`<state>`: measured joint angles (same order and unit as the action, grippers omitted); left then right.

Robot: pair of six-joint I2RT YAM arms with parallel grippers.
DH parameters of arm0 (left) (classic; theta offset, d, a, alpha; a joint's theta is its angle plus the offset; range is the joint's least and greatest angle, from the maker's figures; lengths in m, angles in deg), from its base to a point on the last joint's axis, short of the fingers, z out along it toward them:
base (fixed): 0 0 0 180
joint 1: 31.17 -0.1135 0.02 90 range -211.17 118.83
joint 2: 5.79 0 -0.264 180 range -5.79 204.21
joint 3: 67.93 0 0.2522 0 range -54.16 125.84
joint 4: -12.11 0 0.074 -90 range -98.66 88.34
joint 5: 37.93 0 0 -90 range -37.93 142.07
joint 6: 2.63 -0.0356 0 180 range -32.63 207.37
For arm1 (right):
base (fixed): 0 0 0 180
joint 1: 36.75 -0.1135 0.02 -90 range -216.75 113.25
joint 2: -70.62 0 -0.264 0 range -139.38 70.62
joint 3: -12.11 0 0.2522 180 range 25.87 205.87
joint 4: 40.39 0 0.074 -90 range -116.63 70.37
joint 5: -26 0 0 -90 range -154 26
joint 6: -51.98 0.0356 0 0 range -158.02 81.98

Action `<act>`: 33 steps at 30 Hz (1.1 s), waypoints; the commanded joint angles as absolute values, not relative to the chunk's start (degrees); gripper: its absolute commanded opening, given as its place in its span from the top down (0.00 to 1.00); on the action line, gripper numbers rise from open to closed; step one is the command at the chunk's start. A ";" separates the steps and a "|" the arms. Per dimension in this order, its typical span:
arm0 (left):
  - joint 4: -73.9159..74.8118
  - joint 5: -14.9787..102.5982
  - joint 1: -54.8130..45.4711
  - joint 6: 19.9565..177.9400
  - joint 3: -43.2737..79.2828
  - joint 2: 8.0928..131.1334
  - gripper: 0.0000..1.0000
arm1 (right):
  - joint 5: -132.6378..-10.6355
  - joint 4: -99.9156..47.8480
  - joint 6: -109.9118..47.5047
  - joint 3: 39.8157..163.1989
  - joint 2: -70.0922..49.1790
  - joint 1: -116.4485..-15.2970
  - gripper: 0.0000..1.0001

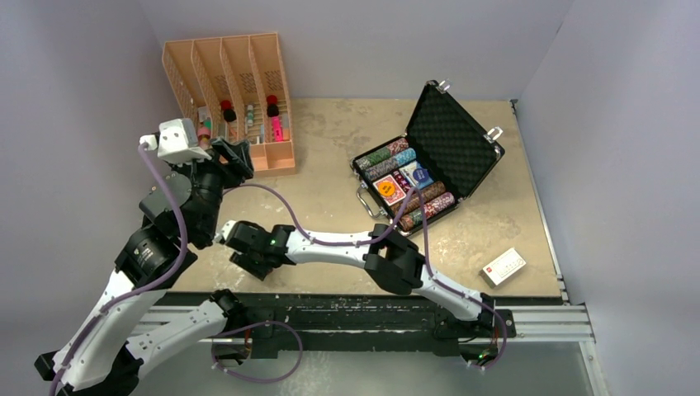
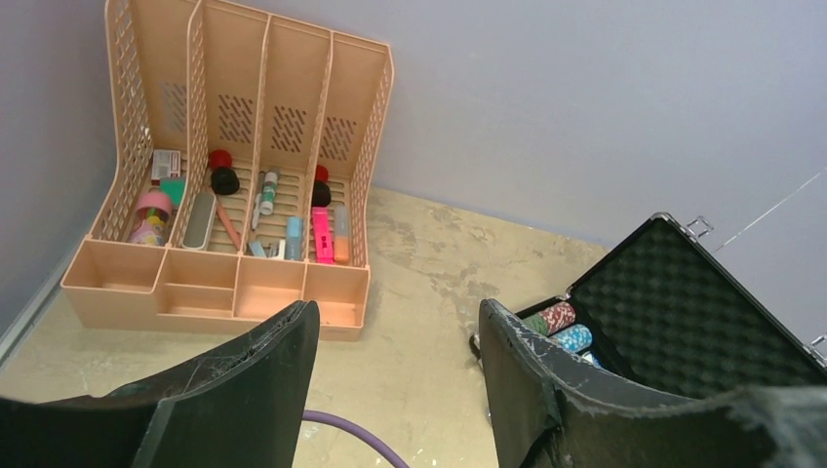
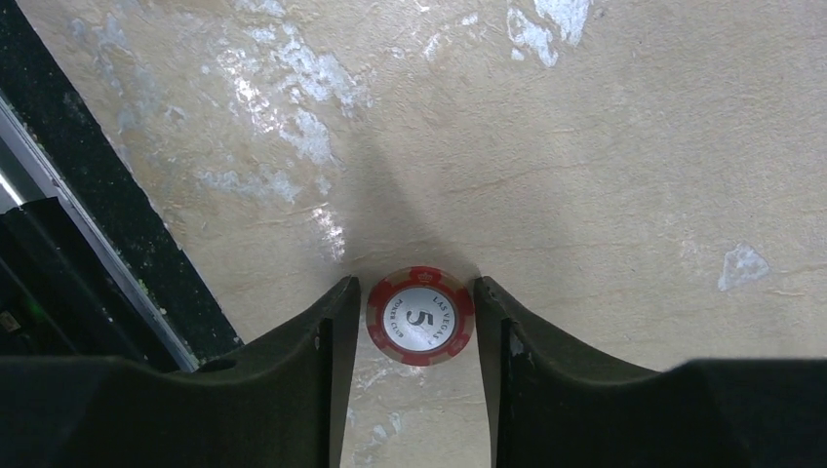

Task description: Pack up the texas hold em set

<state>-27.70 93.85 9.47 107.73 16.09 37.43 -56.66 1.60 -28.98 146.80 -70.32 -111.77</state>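
Note:
The black briefcase (image 1: 452, 136) lies open at the right middle of the table, its lid up, with rows of coloured chips (image 1: 386, 157) and a red-backed card deck (image 1: 390, 190) inside. It also shows in the left wrist view (image 2: 673, 312). A red "5" poker chip (image 3: 420, 316) lies flat on the table near the front edge. My right gripper (image 3: 417, 285) (image 1: 234, 250) straddles it, with the right fingertip at the chip's edge and a thin gap on the left. My left gripper (image 2: 395, 317) (image 1: 235, 157) is open and empty, raised near the orange rack.
The orange four-slot rack (image 1: 239, 91) with bottles and markers stands at the back left. A small white box (image 1: 503, 266) lies at the front right. The black rail of the table's front edge (image 3: 88, 195) runs just beside my right gripper. A purple cable (image 2: 351, 434) hangs below my left gripper.

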 commanded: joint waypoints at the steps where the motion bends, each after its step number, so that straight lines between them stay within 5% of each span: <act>1: -24.45 93.29 9.52 106.89 15.61 36.49 0.39 | -56.43 5.75 -27.41 146.44 -69.25 -111.03 0.53; 23: -22.11 91.02 9.52 108.45 11.41 37.49 0.39 | -54.48 4.82 -23.63 115.31 -48.25 -101.52 0.55; 33: -22.38 91.33 9.57 108.98 10.65 37.20 0.39 | -56.43 7.39 -23.53 117.09 -49.12 -101.15 0.40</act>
